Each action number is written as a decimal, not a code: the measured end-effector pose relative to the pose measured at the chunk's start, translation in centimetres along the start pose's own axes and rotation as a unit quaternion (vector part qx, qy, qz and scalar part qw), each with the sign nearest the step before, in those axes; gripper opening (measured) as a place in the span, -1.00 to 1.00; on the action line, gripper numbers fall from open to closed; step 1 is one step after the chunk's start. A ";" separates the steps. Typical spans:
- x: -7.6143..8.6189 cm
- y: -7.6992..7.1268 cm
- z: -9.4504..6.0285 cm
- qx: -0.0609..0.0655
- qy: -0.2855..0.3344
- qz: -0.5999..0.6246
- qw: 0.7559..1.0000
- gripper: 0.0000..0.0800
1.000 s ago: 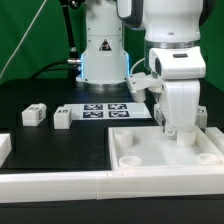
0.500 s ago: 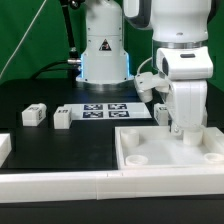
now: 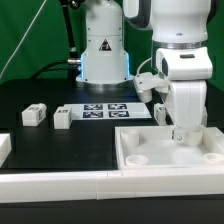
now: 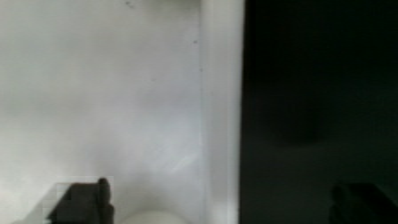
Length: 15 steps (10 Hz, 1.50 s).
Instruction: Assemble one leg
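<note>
Two legs, small white blocks with tags, lie on the black table at the exterior view's left: one leg (image 3: 33, 115) and a second leg (image 3: 62, 118) beside it. My gripper (image 3: 183, 134) is far from them, low over the far right corner of the large white tray-like part (image 3: 140, 140). In the wrist view my gripper (image 4: 226, 192) is open and holds nothing. One dark finger (image 4: 82, 200) is over the white part (image 4: 107, 100), the other finger (image 4: 365, 202) over the black table. A pale round bump (image 4: 173, 216) shows between them.
The marker board (image 3: 105, 110) lies on the table between the legs and the arm's base (image 3: 104, 55). A small white piece (image 3: 160, 112) sits behind the gripper. A long white rail (image 3: 60, 185) runs along the front, and a white piece (image 3: 4, 148) lies at the left edge.
My gripper has shifted a little toward the exterior view's right over the tray-like part, then held still. The legs have not moved.
</note>
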<state>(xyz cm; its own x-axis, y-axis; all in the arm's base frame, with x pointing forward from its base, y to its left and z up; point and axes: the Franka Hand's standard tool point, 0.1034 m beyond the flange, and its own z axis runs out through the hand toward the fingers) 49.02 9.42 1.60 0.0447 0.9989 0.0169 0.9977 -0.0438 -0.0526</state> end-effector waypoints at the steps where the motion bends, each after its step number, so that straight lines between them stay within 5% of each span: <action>1: 0.0 0.0 0.0 0.000 0.000 0.000 1.000 0.60; 3: 0.0 0.0 -0.1 0.000 -0.001 0.003 1.000 0.62; 8: 0.0 -1.2 -5.0 -0.022 -0.012 0.069 0.997 0.62; 12: 0.0 -1.3 -4.5 -0.018 -0.009 0.135 0.991 0.62; 15: 1.2 -2.6 -3.8 -0.021 0.000 0.323 0.946 0.62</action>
<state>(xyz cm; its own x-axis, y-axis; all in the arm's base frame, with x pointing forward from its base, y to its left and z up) 46.65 10.63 5.60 0.6455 0.7638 -0.0050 0.7637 -0.6455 -0.0113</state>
